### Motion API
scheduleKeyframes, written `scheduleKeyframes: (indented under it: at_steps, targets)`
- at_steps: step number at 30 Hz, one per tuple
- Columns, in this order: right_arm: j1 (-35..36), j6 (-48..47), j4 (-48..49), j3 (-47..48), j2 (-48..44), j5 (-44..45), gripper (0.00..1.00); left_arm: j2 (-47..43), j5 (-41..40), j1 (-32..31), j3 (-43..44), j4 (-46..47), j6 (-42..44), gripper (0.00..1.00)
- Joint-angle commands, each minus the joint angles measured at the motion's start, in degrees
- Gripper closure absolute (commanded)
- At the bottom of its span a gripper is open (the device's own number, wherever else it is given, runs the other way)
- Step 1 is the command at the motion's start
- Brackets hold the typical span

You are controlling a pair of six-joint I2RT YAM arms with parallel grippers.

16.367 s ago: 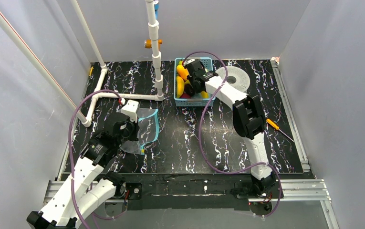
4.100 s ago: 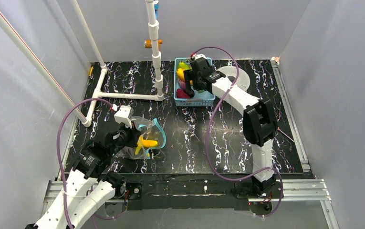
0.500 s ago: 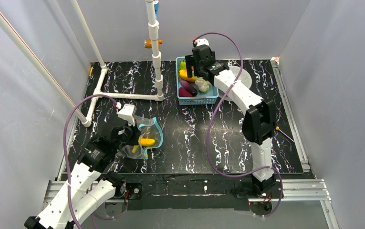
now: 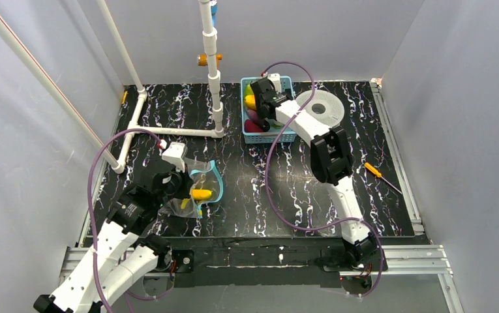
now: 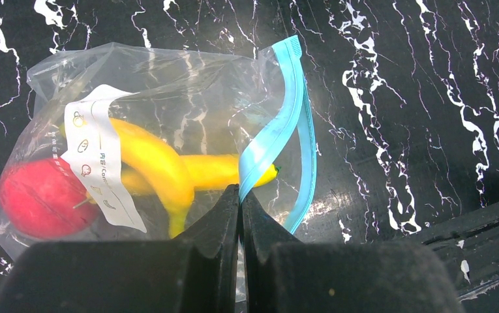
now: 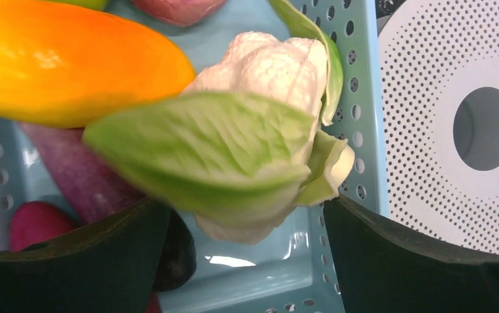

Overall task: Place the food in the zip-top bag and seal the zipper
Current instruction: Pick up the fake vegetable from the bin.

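Observation:
The zip-top bag [image 5: 168, 91] lies on the black mat at the front left, with two yellow pieces [image 5: 162, 169] and a red one [image 5: 38, 199] inside it. My left gripper [image 5: 240, 192] is shut on the pale-blue zipper [image 5: 279, 124] and holds the bag's mouth up. The same bag [image 4: 204, 189] and left gripper [image 4: 184, 186] show in the top view. My right gripper [image 6: 246, 208] is open inside the light-blue basket [image 6: 357, 98], its fingers on either side of the white-green cauliflower [image 6: 253, 124]. A dark purple eggplant [image 6: 77, 176] lies beside the cauliflower.
More food lies in the basket [image 4: 286, 137]: a yellow-orange piece [image 6: 70, 65] and a red piece [image 6: 34, 222]. A white perforated disc [image 4: 321, 107] sits right of the basket. White pipes [image 4: 168, 130] stand at the back left. A screwdriver [image 4: 374, 171] lies at the right.

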Motion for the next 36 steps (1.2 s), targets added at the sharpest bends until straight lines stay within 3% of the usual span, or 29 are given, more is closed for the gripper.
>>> scheduleKeyframes:
  at_steps: [1,3,7,11,17,20,23,30,36]
  targets:
    - [0.2,-1.8,1.5,4.2,1.9,7.2,0.09,0.3,0.1,-0.2,0.4,-0.4,0.2,1.0]
    - [0.3,-3.0,3.5,2.9,1.5,8.1,0.17,0.8,0.1,-0.2,0.6,-0.6,0.4,1.0]
    - [0.3,-5.5,8.0,-0.8,-1.5,7.7,0.5,0.9,-0.2,-0.2,0.5,-0.5,0.2,1.0]
    - [1.0,-7.7,10.3,-2.9,-6.2,6.4,0.71,0.9,-0.2,-0.3,0.5,-0.5,0.2,1.0]
    - [1.5,-8.0,11.3,-8.6,-14.9,2.9,0.85,0.9,-0.3,-0.3,0.7,-0.8,0.1,1.0]
    - [1.5,-6.6,11.9,-14.1,-21.6,-0.8,0.87,0.5,-0.4,-0.3,0.6,-0.7,0.0,1.0]
    - [1.4,-3.7,12.7,-21.1,-28.6,-11.2,0.88,0.2,-0.3,-0.2,0.6,-0.8,0.0,1.0]
    - [1.2,8.3,21.2,-40.1,-44.1,-47.9,0.89,-0.9,-0.3,-0.3,0.6,-1.0,-0.1,1.0]
    - [1.1,21.3,42.0,-55.6,-47.4,-84.0,0.98,-1.6,-0.2,-0.3,0.6,-1.0,-0.3,1.0]
